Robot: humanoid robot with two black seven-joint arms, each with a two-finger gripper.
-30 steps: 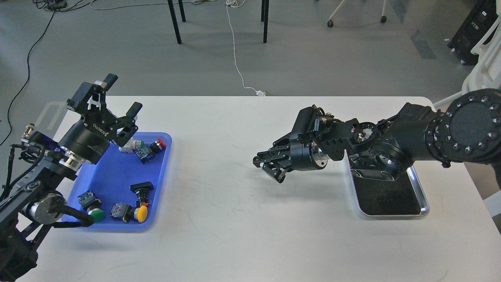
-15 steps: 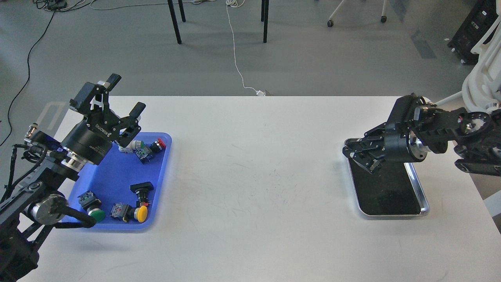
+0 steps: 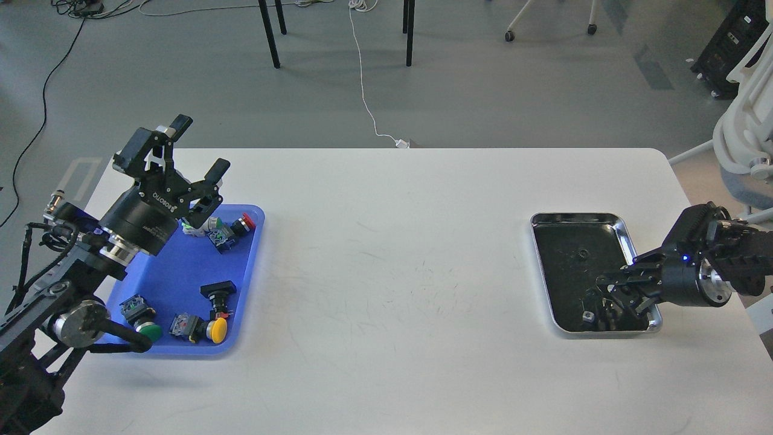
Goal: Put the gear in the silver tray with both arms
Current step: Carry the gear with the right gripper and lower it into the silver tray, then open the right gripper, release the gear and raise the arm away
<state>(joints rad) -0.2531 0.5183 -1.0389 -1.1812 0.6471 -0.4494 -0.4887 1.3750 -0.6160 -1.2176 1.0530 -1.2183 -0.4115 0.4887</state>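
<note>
On the right side of the white desk [image 3: 398, 254], the silver tray [image 3: 628, 232] is seen, and a small gear [image 3: 583, 254] lies on its dark floor toward the far end. The right pincer [image 3: 625, 290] is held over the tray's near right corner, its fingers spread and nothing held between them. The left pincer [image 3: 184, 151] is raised above the far end of the blue tray [image 3: 181, 272] of push-button switches, fingers spread wide.
</note>
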